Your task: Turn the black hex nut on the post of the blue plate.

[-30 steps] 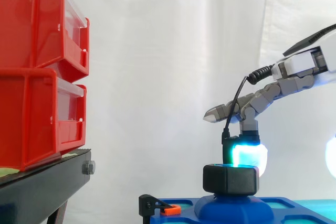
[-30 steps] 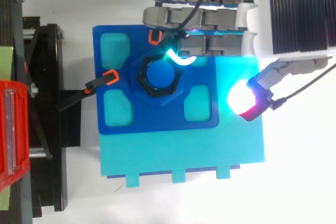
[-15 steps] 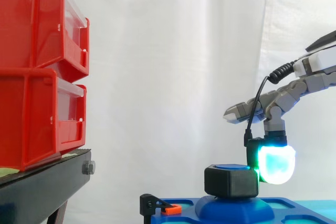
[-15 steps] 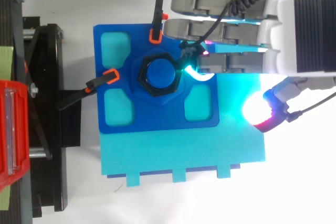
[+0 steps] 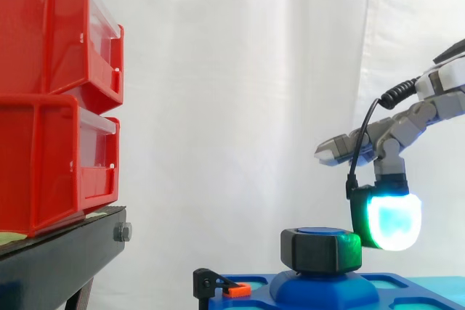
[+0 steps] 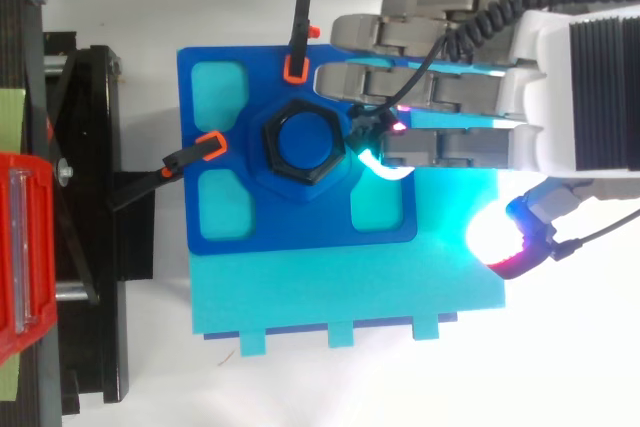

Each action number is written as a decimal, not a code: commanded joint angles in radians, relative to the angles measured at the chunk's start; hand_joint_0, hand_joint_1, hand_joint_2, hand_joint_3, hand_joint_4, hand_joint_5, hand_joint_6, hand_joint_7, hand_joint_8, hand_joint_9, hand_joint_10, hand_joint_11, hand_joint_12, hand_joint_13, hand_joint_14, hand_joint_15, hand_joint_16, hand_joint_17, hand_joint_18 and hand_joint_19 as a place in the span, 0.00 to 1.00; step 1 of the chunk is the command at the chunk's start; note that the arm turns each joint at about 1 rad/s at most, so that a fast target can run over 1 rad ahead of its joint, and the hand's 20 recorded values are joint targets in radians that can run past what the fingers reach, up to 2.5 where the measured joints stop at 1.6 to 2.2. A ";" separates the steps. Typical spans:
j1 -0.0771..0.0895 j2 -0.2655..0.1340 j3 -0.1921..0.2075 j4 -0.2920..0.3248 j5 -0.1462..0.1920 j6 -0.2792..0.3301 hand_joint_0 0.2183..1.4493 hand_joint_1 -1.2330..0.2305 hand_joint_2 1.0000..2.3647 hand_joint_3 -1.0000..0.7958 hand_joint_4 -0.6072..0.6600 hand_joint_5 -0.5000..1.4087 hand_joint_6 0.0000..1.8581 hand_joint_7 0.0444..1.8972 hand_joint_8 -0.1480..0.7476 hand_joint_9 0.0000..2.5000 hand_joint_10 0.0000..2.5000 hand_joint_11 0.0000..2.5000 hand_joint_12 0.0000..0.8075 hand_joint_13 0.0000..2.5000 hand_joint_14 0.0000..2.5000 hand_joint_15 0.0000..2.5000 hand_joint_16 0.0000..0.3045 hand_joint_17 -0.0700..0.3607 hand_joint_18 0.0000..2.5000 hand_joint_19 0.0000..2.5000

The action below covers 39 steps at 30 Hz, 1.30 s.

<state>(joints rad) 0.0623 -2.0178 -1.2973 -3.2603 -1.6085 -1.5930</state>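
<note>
The black hex nut (image 6: 303, 143) (image 5: 320, 250) sits on the blue post in the middle of the blue plate (image 6: 300, 222). My hand (image 6: 590, 87) reaches in from the right with its fingers (image 6: 430, 97) stretched nearly straight above the plate's right part. One finger bends down, and its glowing cyan-green pad (image 5: 392, 221) hangs close beside the nut's right face. I cannot tell whether it touches. The thumb pad (image 6: 495, 232) glows well off to the right, away from the nut. Nothing is held.
The blue plate lies on a cyan base (image 6: 350, 287). Black clamps with orange tips grip its left edge (image 6: 207, 147) and its top edge (image 6: 296, 57). Red bins (image 5: 58, 99) on a black stand (image 5: 58, 263) are at the left.
The hand has drawn back to the right. Its glowing pad went from the nut's far side round to its right face. The top clamp is uncovered now.
</note>
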 commanded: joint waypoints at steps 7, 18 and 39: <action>-0.006 0.041 0.006 -0.027 0.004 0.002 0.19 0.43 0.00 0.28 0.55 0.11 0.27 0.45 0.27 0.00 0.00 0.00 0.34 0.05 0.00 0.02 0.12 0.36 0.08 0.07; -0.002 0.041 0.075 -0.016 0.001 0.113 0.20 0.41 0.00 0.28 0.55 0.11 0.27 0.45 0.27 0.00 0.00 0.00 0.33 0.06 0.00 0.02 0.12 0.35 0.08 0.07; 0.010 -0.105 0.179 0.136 -0.044 0.131 0.25 0.29 0.00 0.28 0.41 0.10 0.27 0.38 0.23 0.00 0.00 0.00 0.33 0.00 0.00 0.00 0.12 0.35 0.00 0.01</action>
<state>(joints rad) 0.0716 -2.1141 -1.1262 -3.1329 -1.6492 -1.4619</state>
